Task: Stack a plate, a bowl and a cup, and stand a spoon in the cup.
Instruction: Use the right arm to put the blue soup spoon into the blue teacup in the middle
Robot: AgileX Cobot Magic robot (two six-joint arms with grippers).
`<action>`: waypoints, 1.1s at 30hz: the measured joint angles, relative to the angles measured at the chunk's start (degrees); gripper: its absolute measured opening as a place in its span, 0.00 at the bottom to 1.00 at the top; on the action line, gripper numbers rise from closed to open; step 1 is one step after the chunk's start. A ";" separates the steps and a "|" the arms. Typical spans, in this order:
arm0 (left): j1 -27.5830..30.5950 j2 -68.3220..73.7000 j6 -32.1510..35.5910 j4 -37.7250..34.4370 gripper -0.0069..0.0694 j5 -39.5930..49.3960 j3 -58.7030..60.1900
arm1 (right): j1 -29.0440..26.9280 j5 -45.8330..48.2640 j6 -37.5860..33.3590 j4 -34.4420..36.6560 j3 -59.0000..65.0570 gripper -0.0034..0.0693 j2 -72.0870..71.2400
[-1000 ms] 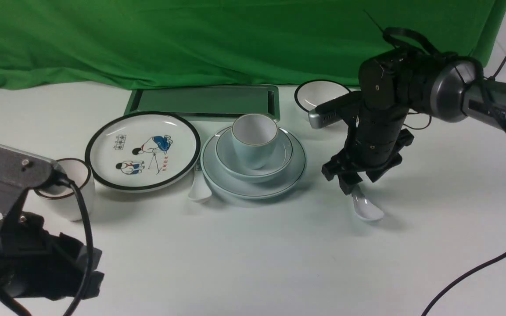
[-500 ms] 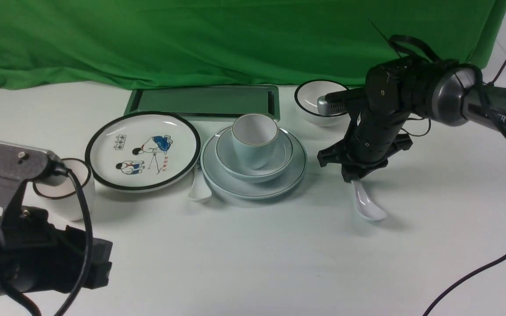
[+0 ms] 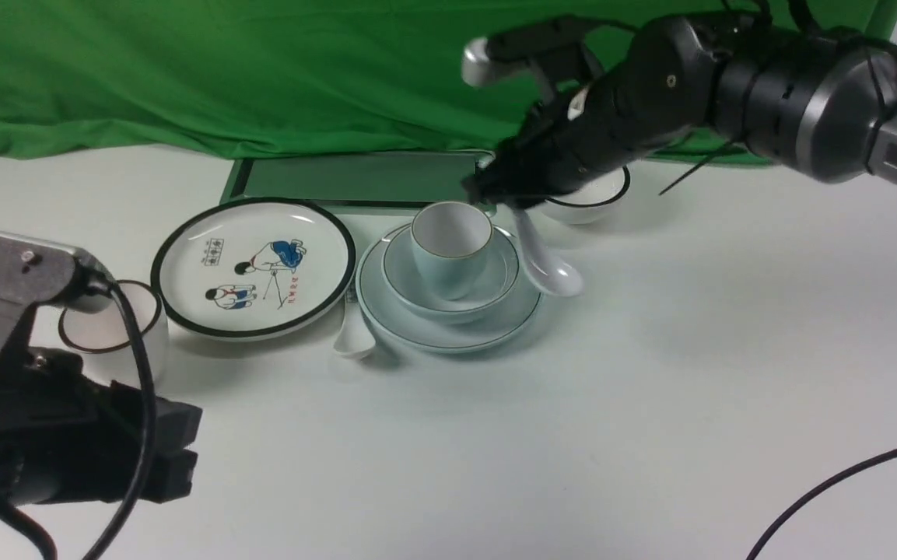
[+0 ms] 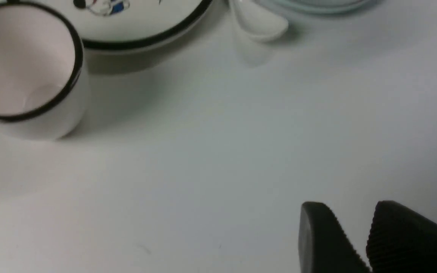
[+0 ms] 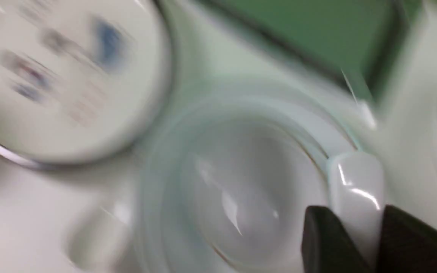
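Note:
The pale blue plate [image 3: 448, 333] holds the pale blue bowl [image 3: 499, 286], and the pale blue cup [image 3: 450, 250] stands upright in the bowl. My right gripper [image 3: 509, 199] is shut on the handle of the white spoon [image 3: 548, 266]. The spoon hangs scoop down just right of the cup, over the bowl's right rim. In the blurred right wrist view the spoon [image 5: 354, 185] sits between the fingers of the right gripper [image 5: 349, 216], with the cup [image 5: 248, 197] below. My left gripper [image 3: 176, 459] is well above the table at the front left; in its wrist view the left gripper [image 4: 349, 212] is narrowly open and empty.
A second white spoon [image 3: 353, 336] lies left of the plate. A black-rimmed cartoon plate [image 3: 254, 264], a dark-rimmed white cup [image 3: 110, 334], a black-rimmed white bowl [image 3: 596, 198] and a green tray [image 3: 362, 179] stand nearby. A cable [image 3: 845, 474] crosses the front right.
My right gripper has lifted the spoon off the table at the right and carried it up and left to beside the cup. The left arm has barely shifted.

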 joint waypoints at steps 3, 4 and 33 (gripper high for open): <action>0.00 -2.53 3.23 -1.20 0.08 -0.64 -0.18 | 4.93 -13.11 -5.12 1.91 0.00 0.29 0.86; 0.00 -3.06 3.81 -1.32 0.07 -0.64 -0.18 | 5.68 -16.26 -5.89 2.08 0.00 0.29 1.39; 0.00 -18.06 6.84 6.32 0.04 -6.11 -0.09 | 4.36 5.93 -7.71 -14.39 0.22 0.12 -13.74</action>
